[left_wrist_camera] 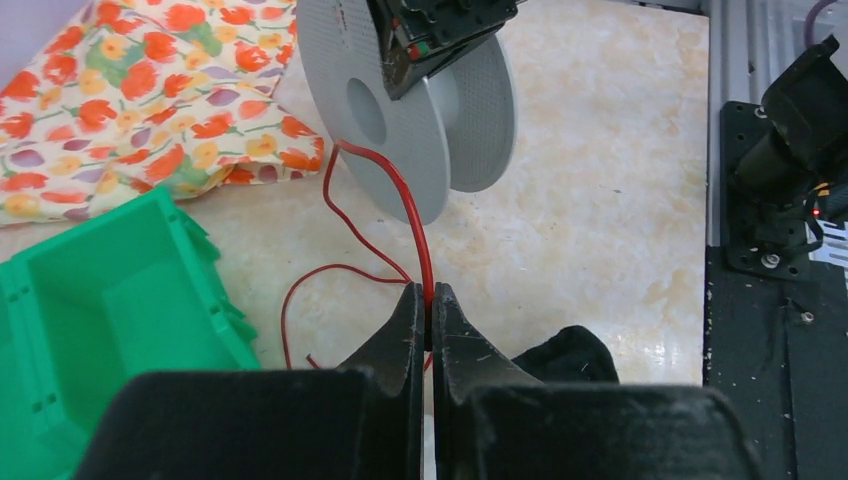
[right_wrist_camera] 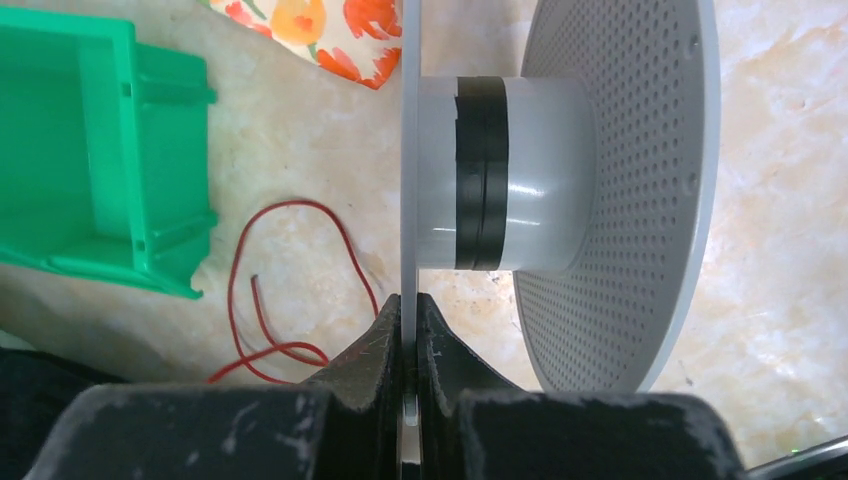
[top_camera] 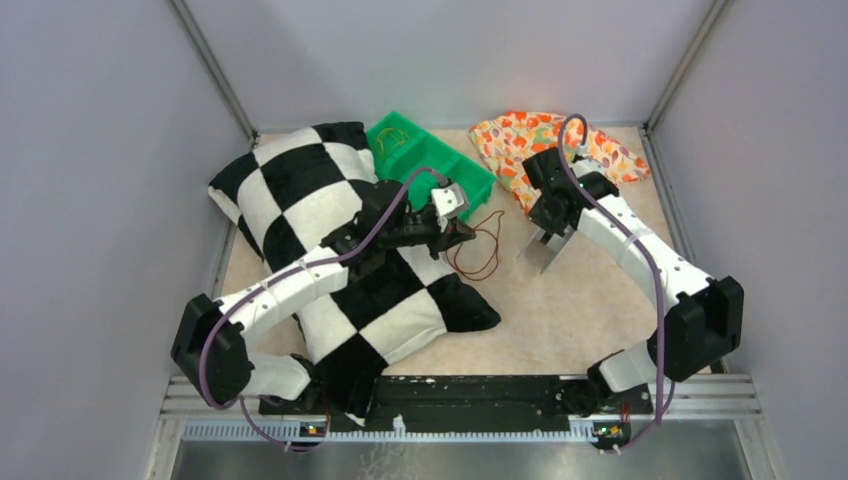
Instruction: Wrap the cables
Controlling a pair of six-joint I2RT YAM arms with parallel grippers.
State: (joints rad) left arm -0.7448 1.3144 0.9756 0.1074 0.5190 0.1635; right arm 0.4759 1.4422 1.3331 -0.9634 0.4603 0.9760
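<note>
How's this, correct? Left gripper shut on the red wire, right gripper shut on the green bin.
No. Right wrist view: the right gripper is shut on the grey spool flange, not the green bin. The left gripper on the red wire is correct.

Overhead; wrist close-ups sharing spool (left_wrist_camera: 405, 150)

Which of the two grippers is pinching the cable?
The left gripper: it is shut on the thin red cable that loops back on itself. The right gripper is instead clamped on the edge of the spool's flange.
</note>
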